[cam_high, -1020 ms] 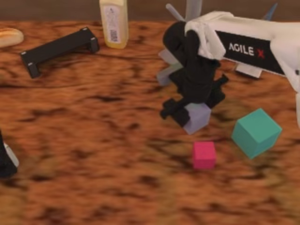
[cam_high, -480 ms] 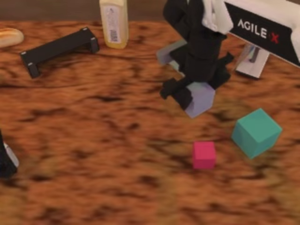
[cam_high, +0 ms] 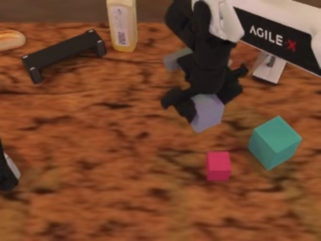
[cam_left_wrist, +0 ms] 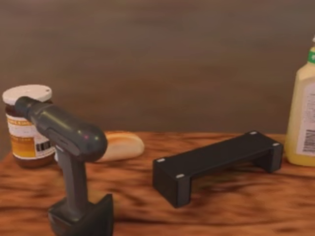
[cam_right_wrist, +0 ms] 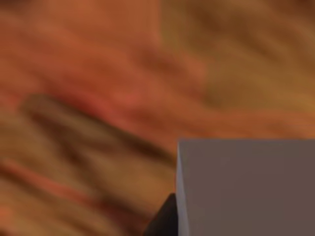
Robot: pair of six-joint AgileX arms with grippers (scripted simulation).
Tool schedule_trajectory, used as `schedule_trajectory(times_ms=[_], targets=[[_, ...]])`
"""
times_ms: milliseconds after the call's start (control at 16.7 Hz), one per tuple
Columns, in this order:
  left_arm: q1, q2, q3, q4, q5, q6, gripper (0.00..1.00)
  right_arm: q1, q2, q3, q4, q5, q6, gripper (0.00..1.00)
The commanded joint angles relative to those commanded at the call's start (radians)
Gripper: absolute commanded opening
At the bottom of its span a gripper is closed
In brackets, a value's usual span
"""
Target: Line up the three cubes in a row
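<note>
My right gripper (cam_high: pixel 204 102) is shut on the pale lavender-grey cube (cam_high: pixel 207 112) and holds it above the table, right of centre. In the right wrist view the same cube (cam_right_wrist: pixel 246 187) fills the lower corner, with one dark fingertip (cam_right_wrist: pixel 165 222) against its side. The small magenta-pink cube (cam_high: pixel 218 166) rests on the table nearer the front edge, below the held cube. The teal-green cube (cam_high: pixel 274 142) sits to its right, turned at an angle. My left arm (cam_high: pixel 5 173) is parked at the table's left edge.
A black bracket (cam_high: pixel 64 52), a yellow bottle (cam_high: pixel 122 22) and a bread roll (cam_high: pixel 10 39) stand along the back left. A grey drill (cam_left_wrist: pixel 74 167) and a jar (cam_left_wrist: pixel 27 125) show in the left wrist view. Grey (cam_high: pixel 174 59) and white (cam_high: pixel 268 69) objects lie behind the right arm.
My right gripper has carried the lavender-grey cube away from the pink cube, toward the back and slightly left. The pink and teal cubes have not moved.
</note>
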Motion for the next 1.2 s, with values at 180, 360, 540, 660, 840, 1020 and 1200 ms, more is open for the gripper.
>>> schedule_trajectory(times_ms=[180, 360, 540, 660, 840, 1020, 1200], targets=[[0.000, 0.000, 0.000, 0.000, 0.000, 0.000, 1.00, 0.052, -0.057, -0.082, 0.018, 0.002, 0.192, 0.00], [0.000, 0.000, 0.000, 0.000, 0.000, 0.000, 1.00, 0.109, -0.117, -0.171, 0.036, 0.004, 0.409, 0.00], [0.000, 0.000, 0.000, 0.000, 0.000, 0.000, 1.00, 0.158, -0.174, -0.244, 0.056, 0.006, 0.575, 0.00], [0.000, 0.000, 0.000, 0.000, 0.000, 0.000, 1.00, 0.178, -0.201, -0.275, 0.067, 0.007, 0.633, 0.00], [0.000, 0.000, 0.000, 0.000, 0.000, 0.000, 1.00, 0.184, -0.210, -0.285, 0.071, 0.007, 0.649, 0.00], [0.000, 0.000, 0.000, 0.000, 0.000, 0.000, 1.00, 0.179, -0.205, -0.285, 0.073, 0.006, 0.648, 0.00], [0.000, 0.000, 0.000, 0.000, 0.000, 0.000, 1.00, 0.180, -0.188, -0.337, 0.144, 0.008, 0.650, 0.00]])
